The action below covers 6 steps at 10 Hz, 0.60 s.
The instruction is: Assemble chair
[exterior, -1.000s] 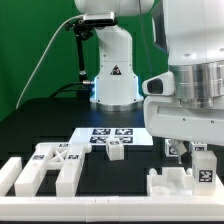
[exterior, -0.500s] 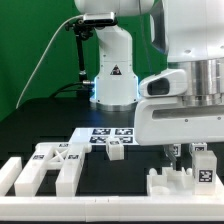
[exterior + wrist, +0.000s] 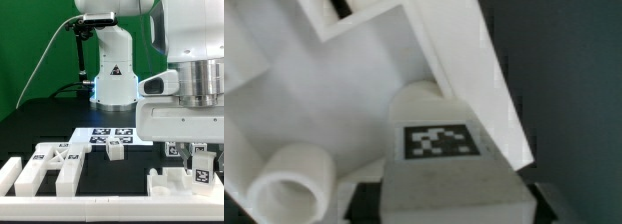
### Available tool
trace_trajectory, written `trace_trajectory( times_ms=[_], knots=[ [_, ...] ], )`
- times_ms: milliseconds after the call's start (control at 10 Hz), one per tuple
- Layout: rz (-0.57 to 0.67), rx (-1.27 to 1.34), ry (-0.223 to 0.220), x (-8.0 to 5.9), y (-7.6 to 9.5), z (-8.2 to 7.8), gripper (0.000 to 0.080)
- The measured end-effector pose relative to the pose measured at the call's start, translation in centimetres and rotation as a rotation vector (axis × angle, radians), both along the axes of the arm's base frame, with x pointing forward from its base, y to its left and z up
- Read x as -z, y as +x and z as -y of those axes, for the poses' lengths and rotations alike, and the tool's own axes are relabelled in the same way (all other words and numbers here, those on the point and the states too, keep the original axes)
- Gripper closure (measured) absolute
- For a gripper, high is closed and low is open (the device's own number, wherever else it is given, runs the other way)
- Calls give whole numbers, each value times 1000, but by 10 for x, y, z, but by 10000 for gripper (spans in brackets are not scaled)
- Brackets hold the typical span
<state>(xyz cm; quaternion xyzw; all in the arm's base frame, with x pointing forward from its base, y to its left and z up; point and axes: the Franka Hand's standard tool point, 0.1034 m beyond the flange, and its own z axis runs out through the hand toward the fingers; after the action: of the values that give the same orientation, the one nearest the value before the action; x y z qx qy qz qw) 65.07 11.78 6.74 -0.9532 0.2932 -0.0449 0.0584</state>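
Since a second ago the gripper (image 3: pixel 186 150) has partly closed at the right of the exterior view; the post there has tilted a little, and nothing else on the table (image 3: pixel 40 125) has shifted.

At the lower left of that view lies a cluster of chair bars (image 3: pixel 48 160), white and blocky, side by side like comb teeth, with tags facing up on their far ends. At centre the marker board (image 3: pixel 108 134) lies flat on the black top. A small cube (image 3: pixel 116 152) stands at the board's near edge, touching or just beside it, with a tag on its face. Behind them, at upper centre, rises the arm's base (image 3: pixel 112 75).

At lower right sits a notched chair block (image 3: pixel 172 185). At its right end a post (image 3: pixel 203 170) stands nearly upright, its tag toward the camera. The gripper hangs right above this block. Its broad white housing hides most of the fingers, and only their lower parts show, one on each side of the post's top.

In the wrist view a tagged piece (image 3: pixel 438 140) lies between the two dark fingers (image 3: pixel 367 195), one on each side of it. A white panel (image 3: pixel 349 90) is beyond it and a round peg (image 3: pixel 287 185) is beside it. This piece is the post. The fingers stand about as wide apart as the piece, and they press on it.
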Motion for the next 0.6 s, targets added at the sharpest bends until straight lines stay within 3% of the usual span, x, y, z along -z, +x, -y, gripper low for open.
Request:
trace_trajectory(
  times_ms=[200, 600],
  knots=[
    [-50, 352, 48, 1, -1, 1, 514],
    [-181, 1149, 243, 0, 0, 1, 514]
  ],
)
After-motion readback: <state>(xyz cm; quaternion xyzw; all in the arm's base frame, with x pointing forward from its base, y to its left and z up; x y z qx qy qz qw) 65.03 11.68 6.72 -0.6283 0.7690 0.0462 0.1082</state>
